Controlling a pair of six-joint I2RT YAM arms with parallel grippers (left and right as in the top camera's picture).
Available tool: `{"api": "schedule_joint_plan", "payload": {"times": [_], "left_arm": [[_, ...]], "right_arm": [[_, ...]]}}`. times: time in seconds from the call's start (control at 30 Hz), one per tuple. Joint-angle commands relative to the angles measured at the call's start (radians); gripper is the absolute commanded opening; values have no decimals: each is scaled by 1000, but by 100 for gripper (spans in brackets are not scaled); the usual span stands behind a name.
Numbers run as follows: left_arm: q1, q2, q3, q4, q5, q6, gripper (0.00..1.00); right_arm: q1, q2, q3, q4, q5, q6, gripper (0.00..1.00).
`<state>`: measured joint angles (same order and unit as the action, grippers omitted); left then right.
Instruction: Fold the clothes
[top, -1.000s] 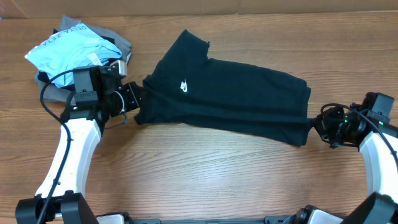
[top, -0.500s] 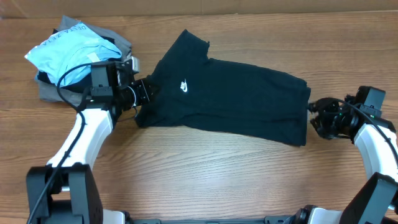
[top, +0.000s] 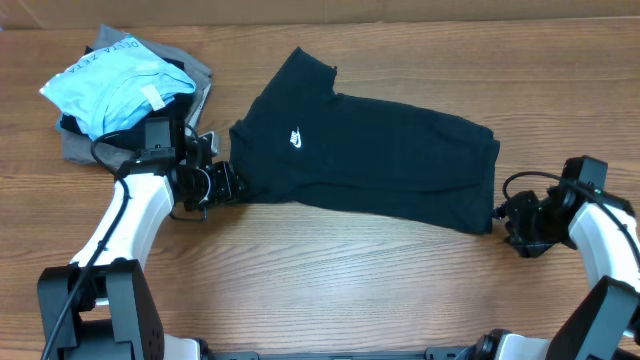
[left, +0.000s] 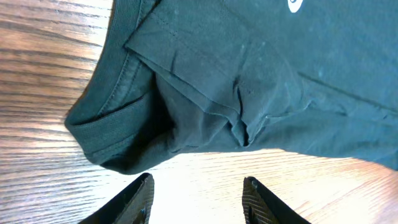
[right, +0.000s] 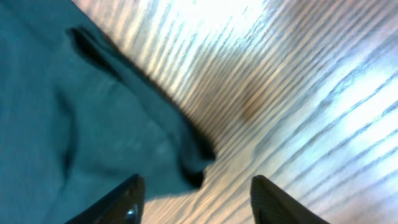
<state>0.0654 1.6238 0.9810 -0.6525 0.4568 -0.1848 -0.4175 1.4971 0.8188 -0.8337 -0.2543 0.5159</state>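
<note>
The clothes, a black short-sleeved T-shirt (top: 380, 165) with a small white logo (top: 297, 138), lie folded lengthwise across the middle of the table. My left gripper (top: 226, 185) sits just off the shirt's left end, open, with bare wood between its fingers. In the left wrist view the collar and a sleeve hem of the T-shirt (left: 205, 87) lie just ahead of the open left gripper (left: 198, 186). My right gripper (top: 508, 216) is at the shirt's right end, open. In the right wrist view a corner of the T-shirt (right: 99, 118) lies ahead of the open right gripper (right: 196, 190).
A pile at the back left holds a light blue garment with lettering (top: 110, 82) on top of a grey garment (top: 80, 148). The table is brown wood (top: 330, 280). A cable loops off each arm close to the shirt ends.
Both grippers went from shut on the shirt's ends to open and have drawn back off the fabric. The shirt's ends now lie rumpled on the wood.
</note>
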Motion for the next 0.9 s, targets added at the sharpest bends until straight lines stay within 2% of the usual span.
{"api": "schedule_joint_plan", "payload": {"times": [0.0,0.17,0.33,0.37,0.47,0.57,0.87], "left_arm": [[3,3,19,-2,1,56,49],[13,1,74,-46,26,59,49],[42,1,123,-130,-46,83,51],[47,1,124,-136,-54,92,52],[56,1,123,-166,-90,118,52],[57,1,123,-195,-129,121,54],[26,5,108,-215,-125,158,55]], "right_arm": [[-1,-2,-105,160,-46,-61,52],[1,-2,-194,332,-144,-86,39],[21,-2,-209,367,-260,-250,34],[25,-2,-209,363,-257,-264,30],[22,-3,-208,346,-234,-261,4],[3,-3,-181,285,-147,-207,4],[-21,-4,42,-89,-15,-198,4]]}}
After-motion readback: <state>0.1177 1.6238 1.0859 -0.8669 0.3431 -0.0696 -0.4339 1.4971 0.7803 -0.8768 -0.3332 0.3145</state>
